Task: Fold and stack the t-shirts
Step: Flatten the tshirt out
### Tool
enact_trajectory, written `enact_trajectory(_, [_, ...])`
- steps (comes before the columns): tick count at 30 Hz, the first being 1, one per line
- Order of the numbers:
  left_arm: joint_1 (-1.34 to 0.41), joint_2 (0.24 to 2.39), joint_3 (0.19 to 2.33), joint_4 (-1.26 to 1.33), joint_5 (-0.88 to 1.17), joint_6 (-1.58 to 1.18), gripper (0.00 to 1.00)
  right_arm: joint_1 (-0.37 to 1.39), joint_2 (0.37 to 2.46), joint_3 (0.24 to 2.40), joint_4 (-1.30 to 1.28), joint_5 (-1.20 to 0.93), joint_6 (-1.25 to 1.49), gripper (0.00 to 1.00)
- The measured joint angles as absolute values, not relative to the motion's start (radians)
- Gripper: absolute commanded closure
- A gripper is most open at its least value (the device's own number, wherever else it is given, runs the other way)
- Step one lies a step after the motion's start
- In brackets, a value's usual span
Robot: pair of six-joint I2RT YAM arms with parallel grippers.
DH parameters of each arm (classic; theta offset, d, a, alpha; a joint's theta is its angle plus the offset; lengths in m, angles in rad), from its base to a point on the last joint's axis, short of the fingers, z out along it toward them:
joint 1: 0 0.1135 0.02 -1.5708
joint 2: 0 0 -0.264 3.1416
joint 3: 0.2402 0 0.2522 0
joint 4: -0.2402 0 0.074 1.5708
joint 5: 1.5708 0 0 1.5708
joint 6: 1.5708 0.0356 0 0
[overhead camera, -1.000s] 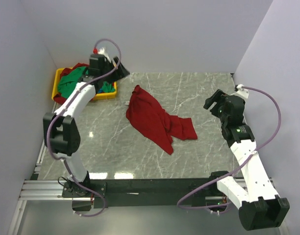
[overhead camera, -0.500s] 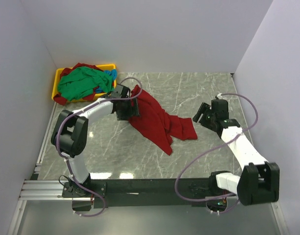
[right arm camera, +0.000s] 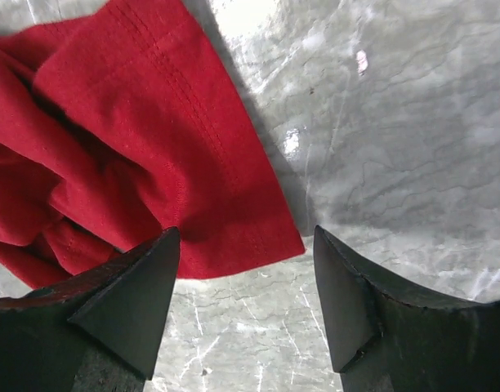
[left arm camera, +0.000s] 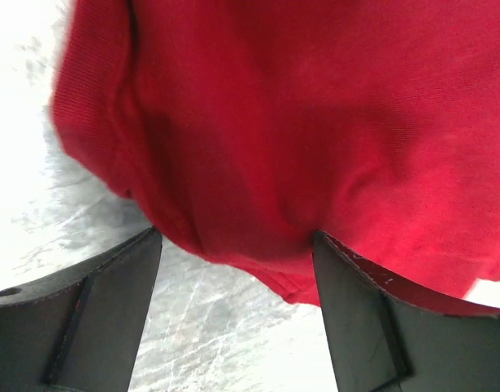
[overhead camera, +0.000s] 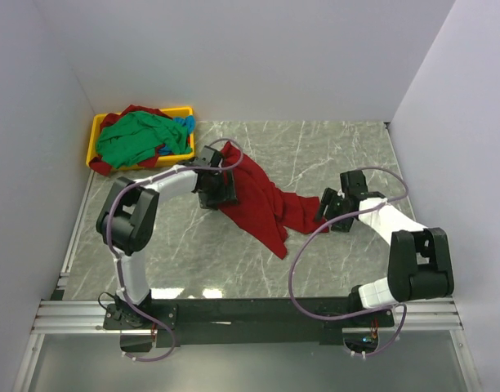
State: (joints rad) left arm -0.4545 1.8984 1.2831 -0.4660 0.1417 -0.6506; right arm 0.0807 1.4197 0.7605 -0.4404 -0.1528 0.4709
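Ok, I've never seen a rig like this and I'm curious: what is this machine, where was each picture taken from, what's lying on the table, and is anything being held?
Two white-and-black robot arms are bolted at the near edge of a grey marble-patterned table. The wide picture comes from a fixed camera above and behind them. The two close-ups come from cameras on the wrists, so the dark wedges at the bottom are each gripper's own fingers. A crumpled deep red cloth t-shirt lies mid-table. The left gripper is at its left edge, the right gripper at its right corner; both have open jaws, and nothing is held. At the far left, a yellow plastic tray holds more shirts, a green t-shirt on top.
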Motion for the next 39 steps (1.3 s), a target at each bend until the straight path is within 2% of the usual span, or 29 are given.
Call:
enact_trajectory(5, [-0.480, 1.943, 1.334, -0.487, 0.126, -0.652, 0.24, 0.081, 1.453, 0.760, -0.440, -0.179, 0.467, 0.28])
enact_trajectory(8, [-0.491, 1.967, 1.360, -0.495, 0.119, -0.650, 0.35, 0.081, 1.478, 0.761, -0.440, -0.196, 0.459, 0.35])
enact_trajectory(9, [-0.493, 1.975, 1.369, -0.498, 0.115, -0.649, 0.48, 0.081, 1.481, 0.763, -0.439, -0.202, 0.453, 0.45])
enact_trajectory(11, [-0.494, 1.992, 1.385, -0.501, 0.113, -0.650, 0.64, 0.081, 1.488, 0.766, -0.439, -0.215, 0.449, 0.56])
enact_trajectory(12, [-0.494, 2.004, 1.395, -0.503, 0.109, -0.650, 0.83, 0.081, 1.494, 0.768, -0.439, -0.223, 0.446, 0.61])
enact_trajectory(14, [-0.494, 2.026, 1.419, -0.508, 0.106, -0.646, 0.99, 0.081, 1.503, 0.772, -0.441, -0.238, 0.441, 0.81])
enact_trajectory(15, [-0.494, 2.032, 1.431, -0.513, 0.107, -0.645, 1.00, 0.081, 1.506, 0.777, -0.442, -0.246, 0.437, 0.98])
enact_trajectory(16, [-0.495, 2.036, 1.442, -0.517, 0.100, -0.641, 1.00, 0.081, 1.508, 0.784, -0.445, -0.253, 0.430, 1.00])
enact_trajectory(21, [-0.495, 2.041, 1.497, -0.558, 0.046, -0.620, 1.00, 0.081, 1.489, 0.863, -0.503, -0.244, 0.427, 1.00])
enact_trajectory(27, [-0.484, 2.001, 1.587, -0.592, -0.056, -0.582, 1.00, 0.081, 1.364, 1.033, -0.601, -0.162, 0.421, 1.00])
enact_trajectory(34, [-0.410, 1.933, 1.691, -0.614, -0.115, -0.557, 0.98, 0.081, 1.314, 1.179, -0.630, -0.054, 0.413, 1.00])
enact_trajectory(37, [-0.361, 1.953, 1.743, -0.617, -0.115, -0.538, 0.60, 0.081, 1.382, 1.198, -0.633, -0.030, 0.405, 1.00])
enact_trajectory(38, [-0.347, 1.965, 1.764, -0.620, -0.116, -0.532, 0.40, 0.081, 1.414, 1.204, -0.633, -0.026, 0.402, 0.98])
enact_trajectory(39, [-0.337, 1.978, 1.781, -0.622, -0.118, -0.523, 0.34, 0.081, 1.451, 1.208, -0.631, -0.022, 0.400, 0.95])
